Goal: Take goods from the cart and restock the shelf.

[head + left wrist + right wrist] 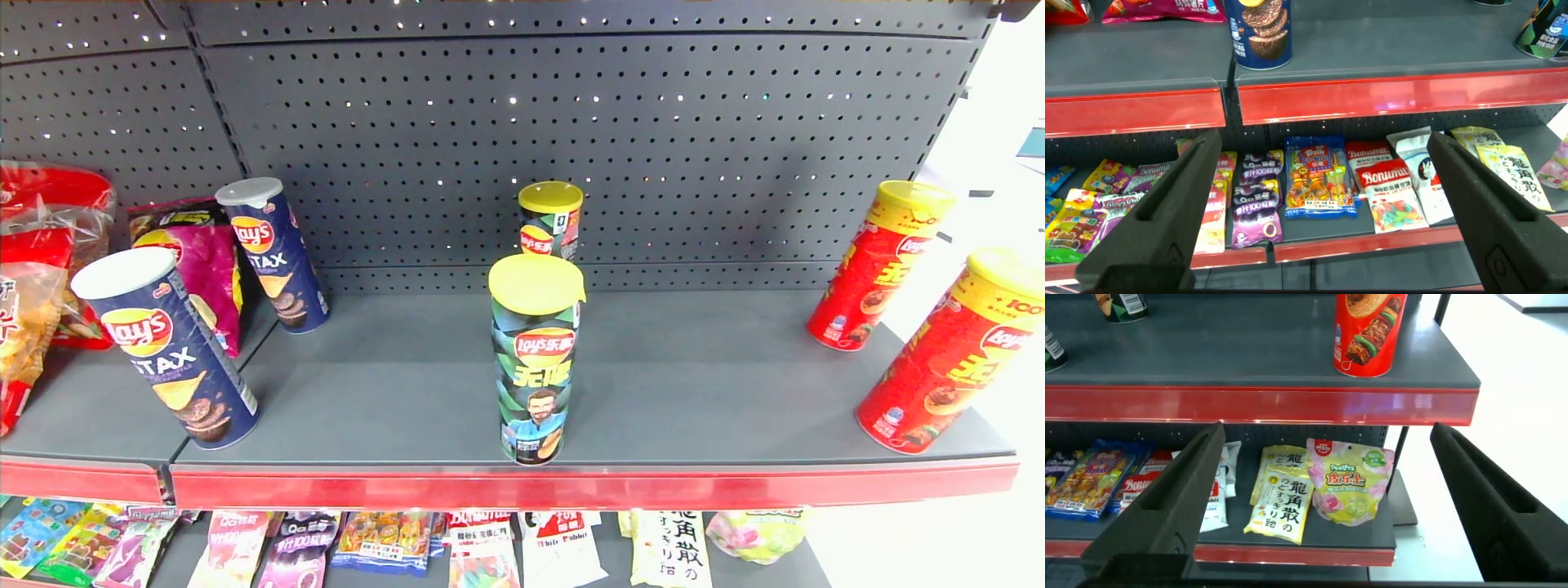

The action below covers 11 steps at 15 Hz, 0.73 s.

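The shelf (392,392) carries upright chip cans. A blue can (1259,37) stands at its red front edge ahead of the left pincer (1324,143), and a red can (1369,335) stands ahead of the right pincer (1328,433). Both pincers gape wide and hold nothing. Beyond the gap between each one's fingers, snack bags (1319,175) lie on the lower shelf (1290,555).

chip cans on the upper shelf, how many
6: front blue can, back blue can at left; front green can, back green can mid-shelf; front red can, back red can at right. Bags may hide more.
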Motion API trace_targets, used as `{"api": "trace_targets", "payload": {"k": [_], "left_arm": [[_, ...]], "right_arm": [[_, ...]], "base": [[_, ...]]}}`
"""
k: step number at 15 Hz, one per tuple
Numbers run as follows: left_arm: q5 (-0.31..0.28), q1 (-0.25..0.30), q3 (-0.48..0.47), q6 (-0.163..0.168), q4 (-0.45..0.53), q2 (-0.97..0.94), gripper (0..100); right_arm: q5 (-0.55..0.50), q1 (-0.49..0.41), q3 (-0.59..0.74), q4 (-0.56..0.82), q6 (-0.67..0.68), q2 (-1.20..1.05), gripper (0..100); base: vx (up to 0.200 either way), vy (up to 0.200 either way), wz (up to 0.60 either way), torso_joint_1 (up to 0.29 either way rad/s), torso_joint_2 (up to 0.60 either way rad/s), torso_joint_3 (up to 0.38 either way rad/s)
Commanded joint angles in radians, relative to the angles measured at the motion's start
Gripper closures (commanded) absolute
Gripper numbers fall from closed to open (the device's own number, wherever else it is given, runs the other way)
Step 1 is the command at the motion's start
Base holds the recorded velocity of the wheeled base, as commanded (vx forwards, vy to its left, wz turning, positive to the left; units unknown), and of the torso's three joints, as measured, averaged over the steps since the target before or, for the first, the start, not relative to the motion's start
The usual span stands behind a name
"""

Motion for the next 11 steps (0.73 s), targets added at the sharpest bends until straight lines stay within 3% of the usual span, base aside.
{"api": "trace_targets", "payload": {"k": [1, 11], "left_arm": [[0.0, -0.001, 0.0, 0.0, 0.0, 0.001, 0], [0.0, -0.001, 0.0, 0.0, 0.0, 0.001, 0]], "right_arm": [[0.0, 0.0, 0.0, 0.0, 0.0, 0.002, 0], [0.0, 0.0, 0.0, 0.0, -0.002, 0.002, 0]], "base": [[0.0, 0.0, 0.0, 0.0, 0.0, 0.0], [0.0, 0.0, 0.0, 0.0, 0.0, 0.0]]}}
